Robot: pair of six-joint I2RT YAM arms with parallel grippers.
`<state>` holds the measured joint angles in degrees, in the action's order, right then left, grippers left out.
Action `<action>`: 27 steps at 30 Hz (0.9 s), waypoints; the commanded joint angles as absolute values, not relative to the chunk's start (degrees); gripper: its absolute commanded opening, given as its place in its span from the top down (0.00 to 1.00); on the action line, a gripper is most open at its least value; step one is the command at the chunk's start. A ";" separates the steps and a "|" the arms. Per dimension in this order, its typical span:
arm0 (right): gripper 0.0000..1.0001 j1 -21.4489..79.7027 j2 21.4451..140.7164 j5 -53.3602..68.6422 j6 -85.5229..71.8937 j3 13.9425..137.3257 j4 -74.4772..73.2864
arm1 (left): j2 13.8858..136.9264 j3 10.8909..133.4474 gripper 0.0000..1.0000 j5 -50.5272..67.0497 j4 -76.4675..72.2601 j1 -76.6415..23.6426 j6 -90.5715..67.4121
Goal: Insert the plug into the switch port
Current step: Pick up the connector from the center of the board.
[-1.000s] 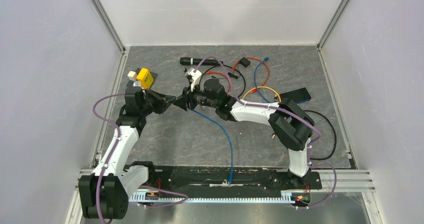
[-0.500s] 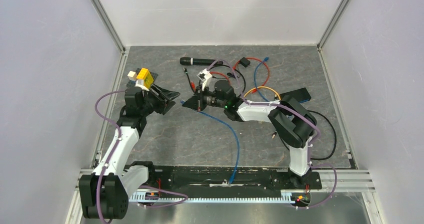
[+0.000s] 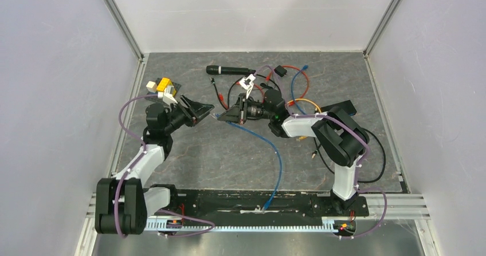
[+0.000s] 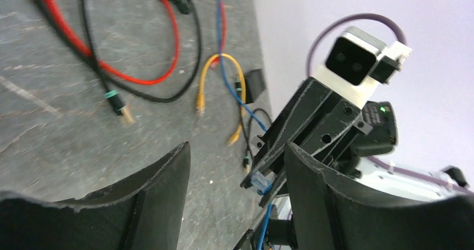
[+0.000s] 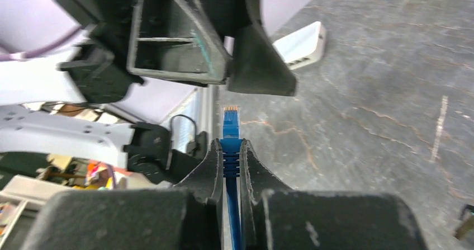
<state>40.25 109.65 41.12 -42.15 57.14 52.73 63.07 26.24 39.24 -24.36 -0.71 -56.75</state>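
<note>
while the right pincer [image 5: 230, 150] is clamped on the blue ethernet plug [image 5: 230, 121], the left pincer [image 4: 235, 163] stands apart facing it.

Left end effector [image 3: 205, 113] agape, right [image 5: 230, 149] pinched

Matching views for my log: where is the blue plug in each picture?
Top external: blue plug at centre, at the right gripper tip.
Left wrist: plug lower middle, between that gripper's fingers.
Right wrist: plug at centre, past its own fingers.
Shared landmark: the open left gripper facing it.
</note>
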 commanded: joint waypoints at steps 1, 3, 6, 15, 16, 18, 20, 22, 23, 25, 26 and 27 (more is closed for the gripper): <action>1.00 38.96 107.30 47.26 -51.20 56.60 66.82 | 67.79 23.78 0.33 48.06 -52.42 -0.81 -64.83; 1.00 38.67 107.54 48.17 -52.21 56.69 67.63 | 70.14 22.57 0.33 48.85 -61.09 -0.88 -69.12; 1.00 38.36 107.49 48.34 -53.70 56.04 68.54 | 73.00 22.67 0.36 50.36 -67.31 -1.68 -71.86; 1.00 38.06 107.75 48.61 -57.57 55.20 70.86 | 73.41 23.72 0.40 52.28 -66.69 -6.41 -69.84; 1.00 38.06 107.75 48.69 -57.74 55.04 70.90 | 72.78 23.91 0.41 52.17 -64.62 -7.06 -68.18; 1.00 37.96 107.67 48.77 -58.17 54.79 71.05 | 70.98 24.23 0.45 51.18 -59.17 -7.72 -65.21; 1.00 37.88 107.50 48.78 -58.75 54.05 72.05 | 69.14 24.62 0.50 50.36 -53.73 -8.06 -61.94; 1.00 37.54 107.32 48.69 -59.45 53.33 73.13 | 67.12 25.10 0.59 49.39 -49.00 -8.26 -58.91; 1.00 37.38 107.23 48.69 -59.67 53.01 73.33 | 66.05 25.35 0.66 48.87 -47.05 -8.39 -58.13; 1.00 37.10 107.22 48.60 -59.91 52.91 73.39 | 64.32 25.60 0.81 47.75 -44.36 -8.61 -57.11; 1.00 36.94 107.16 48.56 -60.08 52.91 73.38 | 63.78 25.87 0.86 47.41 -43.27 -8.80 -56.96; 0.99 36.84 107.14 48.39 -60.03 52.83 73.40 | 63.40 26.09 0.90 47.00 -42.64 -8.87 -57.26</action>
